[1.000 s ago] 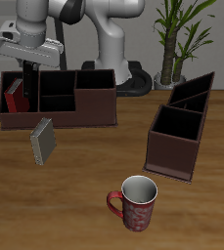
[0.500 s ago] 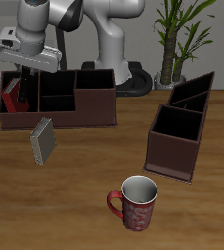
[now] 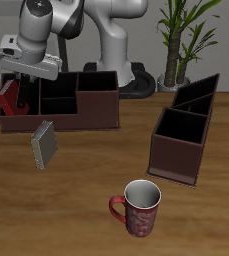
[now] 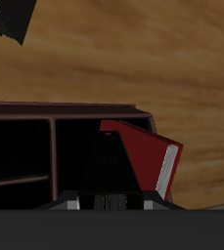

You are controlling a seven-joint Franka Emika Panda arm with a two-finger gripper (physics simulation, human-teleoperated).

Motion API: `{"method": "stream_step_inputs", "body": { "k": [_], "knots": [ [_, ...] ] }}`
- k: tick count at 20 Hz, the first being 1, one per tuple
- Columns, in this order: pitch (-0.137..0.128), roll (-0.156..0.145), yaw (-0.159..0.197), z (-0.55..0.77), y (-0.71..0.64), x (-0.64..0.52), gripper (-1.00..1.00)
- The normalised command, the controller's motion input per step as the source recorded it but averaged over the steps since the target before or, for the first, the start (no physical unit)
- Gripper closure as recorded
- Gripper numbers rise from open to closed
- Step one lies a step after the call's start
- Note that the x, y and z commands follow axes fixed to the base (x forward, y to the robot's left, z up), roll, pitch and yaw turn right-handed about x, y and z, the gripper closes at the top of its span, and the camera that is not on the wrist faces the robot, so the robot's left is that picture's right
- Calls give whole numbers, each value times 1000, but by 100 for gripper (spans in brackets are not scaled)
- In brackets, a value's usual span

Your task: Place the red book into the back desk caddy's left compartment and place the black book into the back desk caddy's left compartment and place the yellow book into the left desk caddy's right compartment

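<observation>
In the exterior view we look from the front and above, from some distance, over the whole table (image 3: 96, 190) toward its back edge. In the wrist view we look down from very near, just above the back desk caddy (image 4: 45, 146). Both views share this caddy (image 3: 61, 100) with the red book (image 3: 6, 97) (image 4: 143, 151) and a bit of the table (image 4: 123, 59).

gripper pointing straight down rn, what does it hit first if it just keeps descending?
Probably the red book, leaning tilted in the end compartment of the back desk caddy. The gripper hangs just above it. Depth is unclear; it might slip beside the book to the compartment floor.
</observation>
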Motion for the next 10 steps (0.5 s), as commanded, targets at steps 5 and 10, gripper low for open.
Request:
{"method": "stream_step_inputs", "body": {
  "k": [5,10],
  "knots": [
    [77,44,2,-235,118,170,100],
    [35,10,-13,-93,85,83,-100]
  ]
}}
